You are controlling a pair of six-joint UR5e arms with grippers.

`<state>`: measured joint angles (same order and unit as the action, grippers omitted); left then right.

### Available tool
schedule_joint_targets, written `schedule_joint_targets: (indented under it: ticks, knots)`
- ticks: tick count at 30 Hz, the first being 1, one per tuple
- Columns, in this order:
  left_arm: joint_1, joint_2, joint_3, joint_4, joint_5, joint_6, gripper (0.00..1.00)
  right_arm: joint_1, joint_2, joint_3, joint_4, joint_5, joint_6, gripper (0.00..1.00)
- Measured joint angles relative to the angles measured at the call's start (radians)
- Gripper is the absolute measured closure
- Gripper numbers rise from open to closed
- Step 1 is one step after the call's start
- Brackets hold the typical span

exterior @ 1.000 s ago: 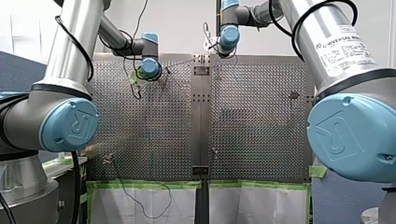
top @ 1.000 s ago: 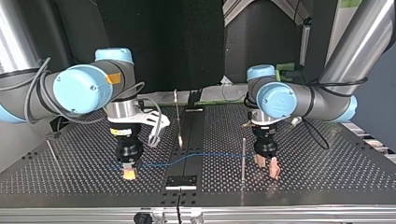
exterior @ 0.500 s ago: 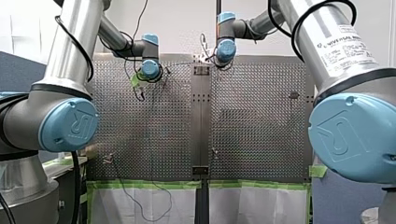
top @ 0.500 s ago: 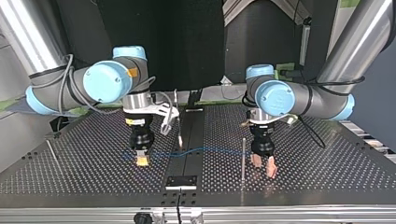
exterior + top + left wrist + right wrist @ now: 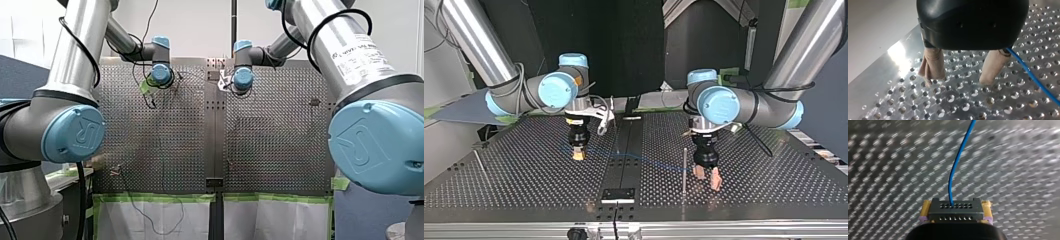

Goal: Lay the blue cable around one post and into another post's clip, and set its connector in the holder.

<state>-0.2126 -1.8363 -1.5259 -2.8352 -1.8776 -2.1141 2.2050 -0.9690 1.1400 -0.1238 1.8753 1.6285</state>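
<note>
Right wrist view gives the clearest read: my right claw (image 5: 955, 216) is closed on the connector (image 5: 955, 208), a dark block with rows of small holes, pinched squarely between the yellow pads (image 5: 926, 208). The blue cable (image 5: 954, 166) leaves the block's top face and runs away over the perforated surface (image 5: 885, 170).

Across the table, in the top view, that same cable slants from the right claw, at the view's left, across the middle seam to the upright post (image 5: 684, 167). It meets the post low down, but whether it wraps around it or only passes beside it I cannot tell.

My left claw (image 5: 958, 81) hangs just above the surface with its beige pads (image 5: 933, 62) spread wide and nothing between them. The cable passes just outside one finger, untouched.

Judging by this, the routing step is in hand: the connector is carried, not yet set down, and no clip is visible with cable in it. The next move calls for keeping the line lightly taut against the post while the connector is steered toward its holder. That may be the small dark plate (image 5: 618, 194) on the seam, though I cannot be sure. The open left claw looks placed to pin or guide the cable.
</note>
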Motion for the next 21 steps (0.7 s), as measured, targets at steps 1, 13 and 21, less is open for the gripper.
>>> schedule_joint_targets:
  ticks: [1, 13, 21]
  knots:
    - [0.001, 0.000, 0.000, 0.000, -0.002, 0.000, 0.00, -0.003, 0.008, 0.008, -0.008, 0.007, 0.000, 0.98]
    - [0.000, 0.000, 0.000, -0.004, -0.010, -0.002, 0.00, -0.022, 0.111, 0.111, -0.111, 0.060, -0.004, 0.98]
    - [-0.001, 0.000, 0.000, -0.003, -0.008, -0.003, 0.00, -0.024, 0.173, 0.173, -0.173, 0.086, -0.005, 0.98]
